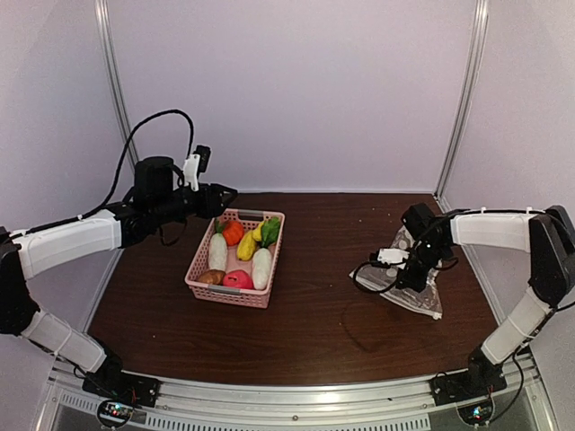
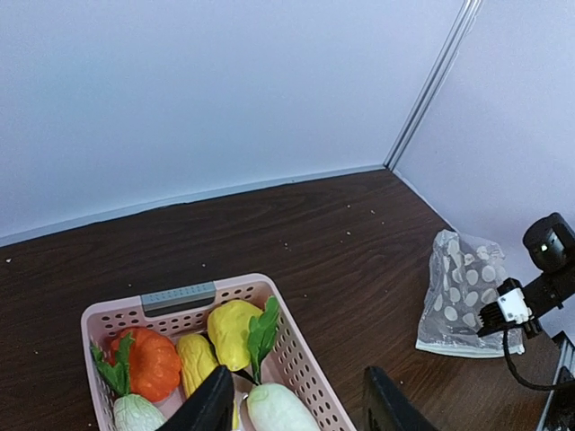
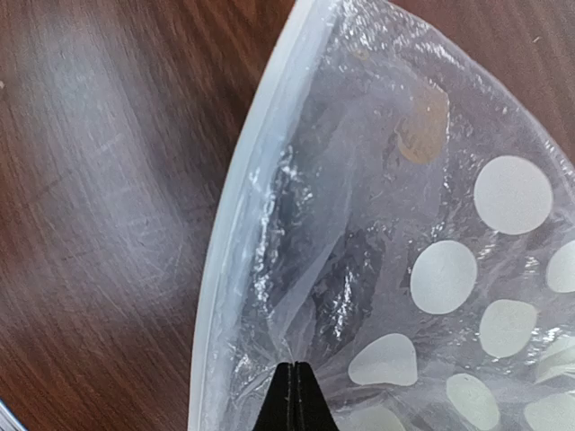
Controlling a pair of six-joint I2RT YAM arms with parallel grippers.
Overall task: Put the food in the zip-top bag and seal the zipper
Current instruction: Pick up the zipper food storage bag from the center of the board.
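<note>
Opening the zip-top bag [image 1: 424,303] for loading; the right end effector [image 3: 295,382] is clenched on a fold of the dotted film just inside the zipper [image 3: 235,242]; the bag lies on the desk [image 1: 314,346] at the right, well apart from the pink basket [image 1: 225,297] that holds the food. The left end effector [image 2: 298,386] hangs over the basket, jaws apart, grasping nothing. We cannot tell whether the pinch takes one wall or both. We judge the step best done by lifting the pinched film slowly, so that one wall rises and the mouth gapes; should both rise together, we would release and pinch again nearer the strip; the left arm should pick only once the mouth stands open. Counted: one bag, flat and seemingly unfilled; one basket; seven pieces of food in view, namely two white radishes [image 1: 217,253], two yellow pieces [image 1: 247,245], one orange piece [image 1: 234,233], one red piece [image 1: 238,280], one brown piece [image 1: 212,277].
</note>
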